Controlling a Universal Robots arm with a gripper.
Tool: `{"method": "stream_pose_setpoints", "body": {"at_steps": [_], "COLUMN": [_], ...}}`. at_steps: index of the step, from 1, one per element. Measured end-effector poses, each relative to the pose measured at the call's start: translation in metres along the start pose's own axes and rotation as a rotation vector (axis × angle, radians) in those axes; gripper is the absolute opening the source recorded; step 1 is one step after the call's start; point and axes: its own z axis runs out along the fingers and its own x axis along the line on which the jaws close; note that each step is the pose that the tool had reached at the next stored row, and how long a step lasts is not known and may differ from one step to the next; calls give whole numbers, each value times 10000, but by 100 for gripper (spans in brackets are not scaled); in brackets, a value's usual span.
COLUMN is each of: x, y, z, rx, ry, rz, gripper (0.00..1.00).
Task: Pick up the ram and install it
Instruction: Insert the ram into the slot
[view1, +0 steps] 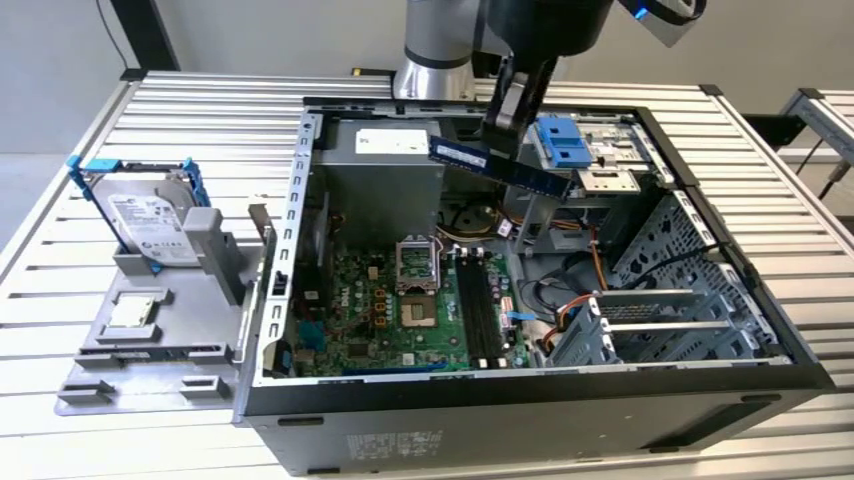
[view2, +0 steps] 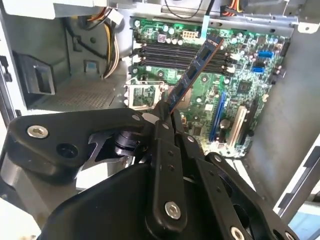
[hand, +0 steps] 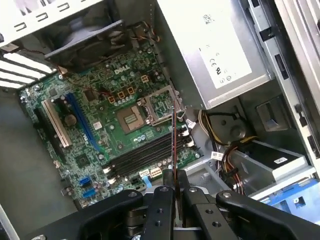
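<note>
Exterior view first: the gripper (view1: 502, 130) sits near the top centre of the frame, clamped shut on the ram (view1: 531, 176), so the stick is up in the air over the back part of the open PC case (view1: 534, 400), well clear of the board. The ram's long axis runs from upper left down to lower right. The black memory slots (view1: 478, 312) on the motherboard (view1: 380, 320) are lower in the frame and run more or less up-down, so as I read it the stick sits crosswise to them. The CPU socket (view1: 416, 268) is just beside the slots on the exterior view's left. The cables and the metal drive cage (view1: 667, 300) crowd the exterior view's right. A hard drive in its blue frame (view1: 140, 215) stands off on a grey stand, out of the way.

Second wrist view: the gripper (view2: 165, 112) pinches the ram (view2: 196, 67) near its middle, and one half pokes out toward the memory slots (view2: 175, 52), cutting across them at an angle.

First wrist view: the ram (hand: 173, 142) shows edge-on as a thin line rising out of the gripper (hand: 174, 187). It passes over the memory slots (hand: 135, 159) and points at the CPU socket (hand: 150, 107). Nothing sits between stick and slots that I can spot, though the power supply (hand: 215, 45) and its yellow wires (hand: 225, 132) are close by.
</note>
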Motion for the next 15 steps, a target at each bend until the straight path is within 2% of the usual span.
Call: {"method": "stream_pose_setpoints", "body": {"at_steps": [15], "x": [0], "y": [0], "z": [0], "rx": [96], "ry": [-78], "rz": [2693], "gripper": [0]}}
